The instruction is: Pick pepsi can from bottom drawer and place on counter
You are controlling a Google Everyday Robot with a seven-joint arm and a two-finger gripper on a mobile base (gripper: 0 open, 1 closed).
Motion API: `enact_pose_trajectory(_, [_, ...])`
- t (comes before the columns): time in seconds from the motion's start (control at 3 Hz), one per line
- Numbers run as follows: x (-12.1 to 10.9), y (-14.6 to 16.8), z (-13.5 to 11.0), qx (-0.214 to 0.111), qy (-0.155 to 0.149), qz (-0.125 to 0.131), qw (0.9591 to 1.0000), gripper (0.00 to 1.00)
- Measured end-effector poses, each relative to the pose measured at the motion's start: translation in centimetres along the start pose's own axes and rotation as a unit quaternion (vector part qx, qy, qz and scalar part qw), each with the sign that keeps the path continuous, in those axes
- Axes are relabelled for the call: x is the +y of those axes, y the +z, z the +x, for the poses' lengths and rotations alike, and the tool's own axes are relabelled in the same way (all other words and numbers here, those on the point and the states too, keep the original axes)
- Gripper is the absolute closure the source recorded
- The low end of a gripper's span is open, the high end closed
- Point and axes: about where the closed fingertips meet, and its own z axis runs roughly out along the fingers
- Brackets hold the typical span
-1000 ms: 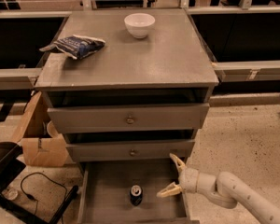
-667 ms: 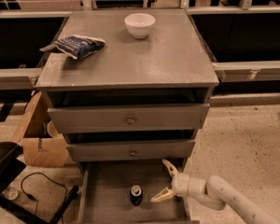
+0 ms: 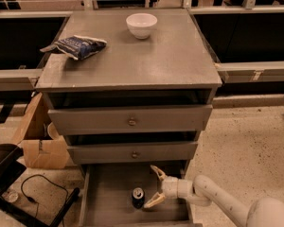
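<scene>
A grey wooden cabinet seen from above and in front, with its bottom drawer (image 3: pixel 102 193) pulled open. A dark blue soda can (image 3: pixel 138 197) stands upright on the drawer floor, near the middle. The robot's gripper (image 3: pixel 151 187) reaches in from the right, its two pale fingers (image 3: pixel 158 172) spread wide apart and holding nothing. The lower finger's tip sits just beside the can, not yet around it. The likely risk is that this tip nudges the can and tips or rolls it before the fingers straddle it. The upper finger might also catch the partly open drawer's front above when lifting. The top surface (image 3: pixel 161 60) holds a white bowl (image 3: pixel 141 25) and a snack bag (image 3: pixel 78 46). Compared with a second ago, the gripper has moved left, closer to the can.
</scene>
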Motion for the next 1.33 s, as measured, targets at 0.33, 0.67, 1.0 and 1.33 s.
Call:
enact_pose_trajectory(0.33, [1.5, 3.0, 2.1, 0.001, -0.006, -0.041, 0.9991, 0.00])
enact_pose_trajectory(0.67, [3.7, 4.7, 3.4, 0.005, -0.009, -0.067, 0.9977, 0.00])
enact_pose_trajectory(1.0, [5.6, 6.3, 4.4, 0.023, -0.014, -0.100, 0.9947, 0.00])
enact_pose_trajectory(1.33, [5.8, 7.8, 5.3, 0.027, -0.014, -0.118, 0.9926, 0.17])
